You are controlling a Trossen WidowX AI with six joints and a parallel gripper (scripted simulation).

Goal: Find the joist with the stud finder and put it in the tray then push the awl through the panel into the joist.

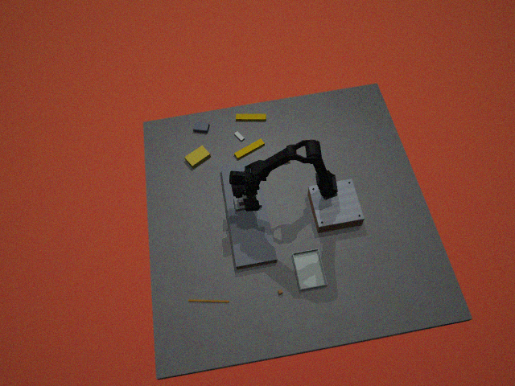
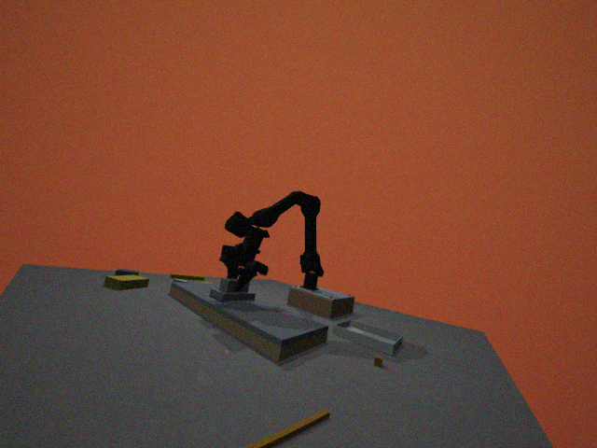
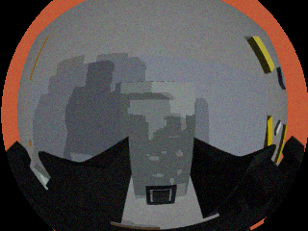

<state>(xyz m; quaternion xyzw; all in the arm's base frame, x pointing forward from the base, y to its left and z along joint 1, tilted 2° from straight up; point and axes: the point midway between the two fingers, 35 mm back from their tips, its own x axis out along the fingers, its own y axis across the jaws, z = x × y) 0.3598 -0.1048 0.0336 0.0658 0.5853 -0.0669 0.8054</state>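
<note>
Early stage of the task: black parallel-jaw tool (image 2: 239, 278) closed on the small grey block-shaped stud finder (image 2: 232, 290), set down on the far end of the long grey-topped, wood-edged floor panel (image 2: 270, 324). In the wrist view, stud finder (image 3: 161, 161) seen between the two dark fingers, with its small dark square window facing the camera and the panel stretching ahead. Search for the hidden joist judged under way, with most of the panel's length still ahead of the finder; no hole or mark visible on the panel top. Shallow pale rectangular tray (image 1: 308, 269) on the grey surface (image 1: 374, 269) just beside the panel's near end, with nothing visibly in it. Remaining: locating the joist, placing the finder in the tray, fetching the awl, pushing one hole straight down. Awl not identified with certainty; orange-handled tool with a thin metal tip lying beside the panel's far end as the likeliest candidate, small orange piece (image 1: 280, 292) near the tray too small to tell. Yellow blocks (image 1: 197, 155) beyond the panel apparently unrelated.
</note>
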